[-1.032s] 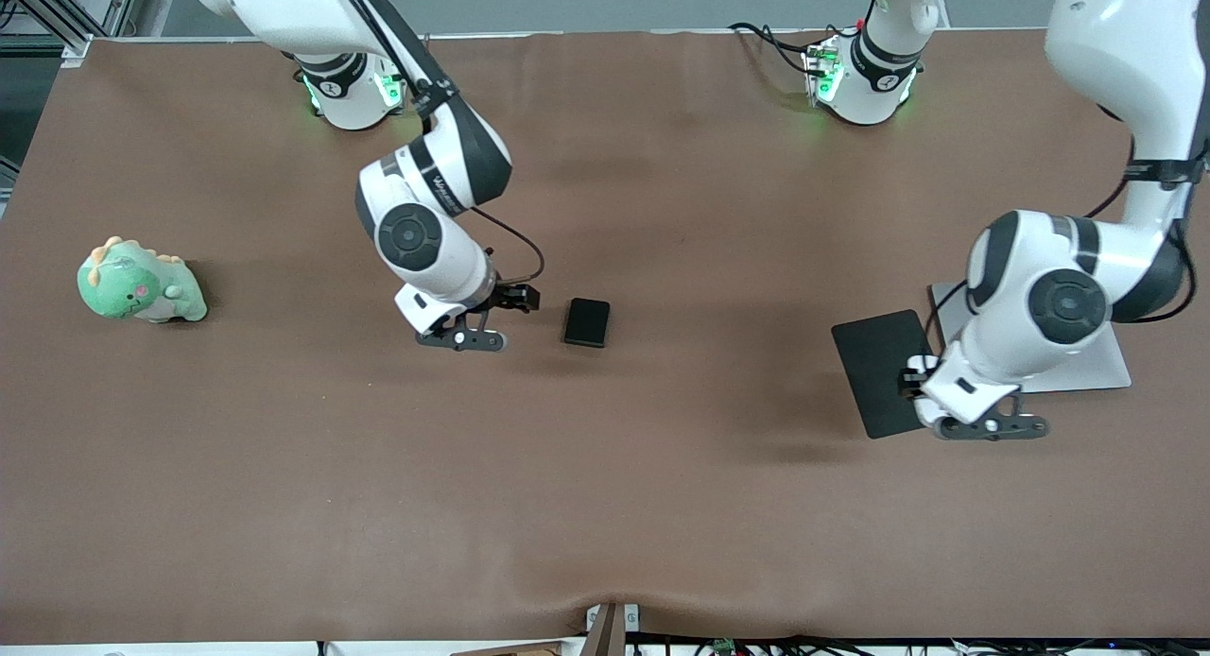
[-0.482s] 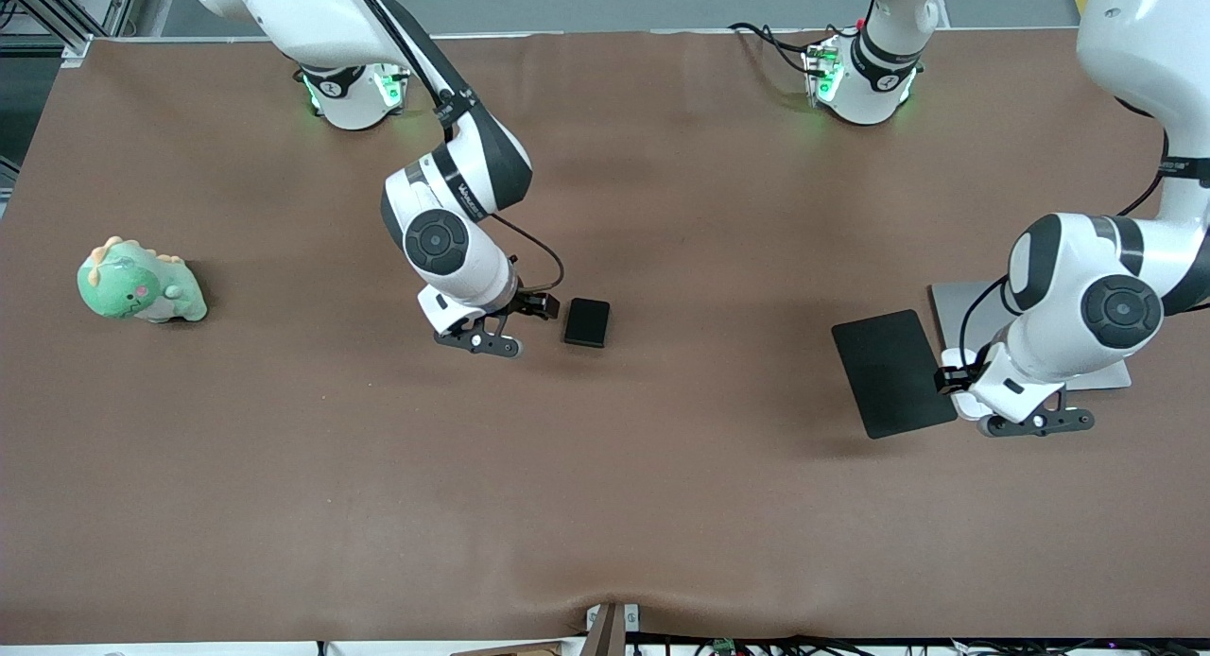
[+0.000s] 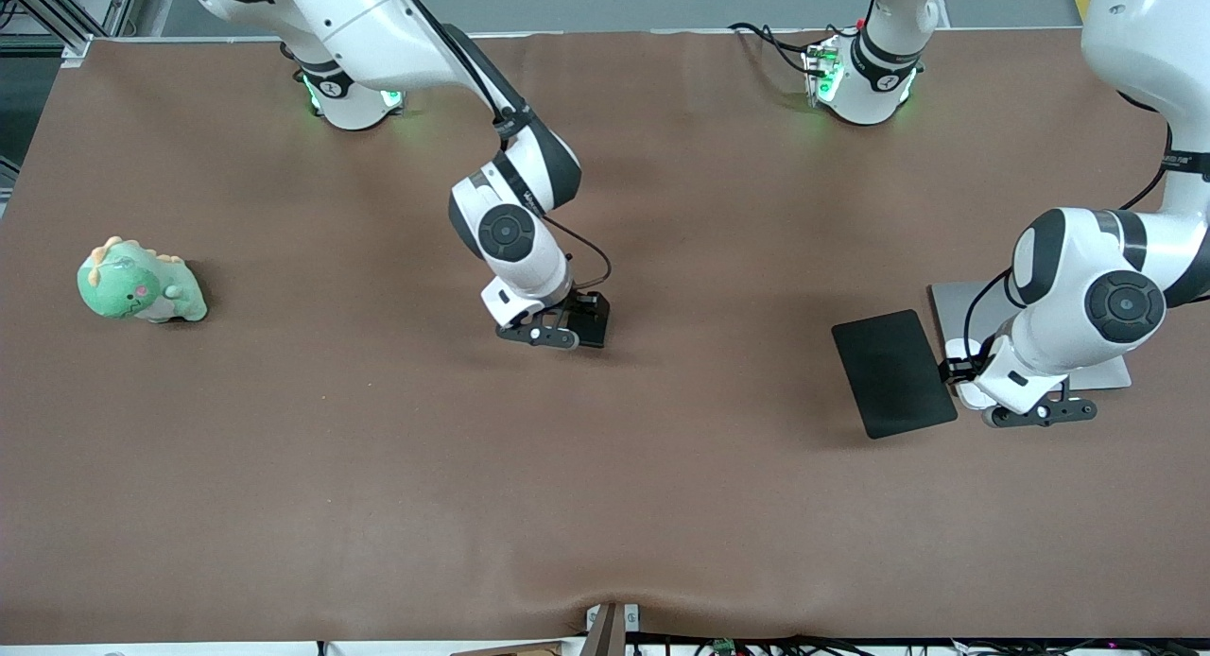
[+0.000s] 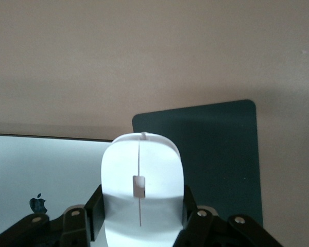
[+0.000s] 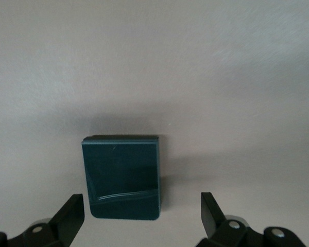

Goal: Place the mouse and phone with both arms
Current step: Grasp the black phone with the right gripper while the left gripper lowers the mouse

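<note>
Right hand lining up on the phone, left hand carrying the mouse.

The right hand (image 5: 141,218) hangs just over the phone (image 5: 121,176) in the middle of the table (image 3: 605,505), fingers spread wide to either side of it and nothing gripped — the step in hand looks like the pick. Next it likely needs to sink until the pads flank the slab's edges, then close squarely. The left hand (image 4: 143,231) is clamped on the mouse (image 4: 142,177), held up between the black mouse pad (image 3: 893,372) and a silver laptop (image 3: 1101,377) — it probably wants shifting over the pad before release. A green plush dinosaur (image 3: 140,283) sits toward the right arm's end.
</note>
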Robot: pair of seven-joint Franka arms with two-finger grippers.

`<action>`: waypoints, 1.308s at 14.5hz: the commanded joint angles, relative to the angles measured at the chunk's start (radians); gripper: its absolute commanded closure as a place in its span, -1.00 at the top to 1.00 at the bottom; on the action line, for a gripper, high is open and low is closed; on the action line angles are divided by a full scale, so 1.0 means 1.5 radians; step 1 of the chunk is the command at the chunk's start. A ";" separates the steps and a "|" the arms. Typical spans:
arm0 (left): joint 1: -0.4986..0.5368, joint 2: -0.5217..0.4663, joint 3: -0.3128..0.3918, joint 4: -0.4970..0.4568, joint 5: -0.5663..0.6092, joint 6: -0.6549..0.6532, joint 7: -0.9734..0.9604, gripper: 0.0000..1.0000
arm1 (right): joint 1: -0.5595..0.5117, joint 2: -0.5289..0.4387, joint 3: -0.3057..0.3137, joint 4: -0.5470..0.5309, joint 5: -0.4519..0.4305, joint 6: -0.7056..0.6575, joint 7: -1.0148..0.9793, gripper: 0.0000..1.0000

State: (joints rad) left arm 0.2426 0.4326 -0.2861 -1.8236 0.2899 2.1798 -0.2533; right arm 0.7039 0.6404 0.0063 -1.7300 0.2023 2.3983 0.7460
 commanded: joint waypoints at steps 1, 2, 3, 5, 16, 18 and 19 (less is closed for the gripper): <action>0.010 -0.034 -0.008 -0.044 0.005 0.012 0.007 -0.69 | 0.015 0.026 -0.006 0.033 0.011 0.006 0.020 1.00; 0.010 -0.032 -0.011 -0.049 0.005 0.015 0.007 -0.69 | 0.016 0.036 -0.006 0.043 0.011 0.007 0.028 1.00; 0.010 -0.029 -0.015 -0.051 0.004 0.019 0.007 -0.70 | 0.019 0.043 -0.006 0.050 0.011 0.008 0.033 1.00; 0.010 -0.026 -0.017 -0.054 0.004 0.026 0.007 -0.70 | 0.027 0.066 -0.006 0.068 0.007 0.008 0.047 1.00; 0.001 0.035 -0.029 -0.056 0.004 0.056 -0.004 -0.70 | 0.039 0.085 -0.011 0.076 -0.077 0.021 0.040 -0.93; -0.003 0.053 -0.029 -0.056 0.004 0.088 -0.008 -0.70 | 0.035 0.080 -0.011 0.087 -0.080 -0.009 0.040 -1.00; -0.003 0.060 -0.029 -0.055 0.005 0.090 -0.008 -0.70 | 0.032 0.075 -0.011 0.095 -0.080 -0.044 0.040 -1.00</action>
State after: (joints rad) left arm 0.2349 0.5042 -0.3205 -1.9084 0.2900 2.2896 -0.2553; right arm 0.7552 0.7625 -0.0057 -1.6244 0.0965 2.4090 0.8040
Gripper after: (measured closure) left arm 0.401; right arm 0.203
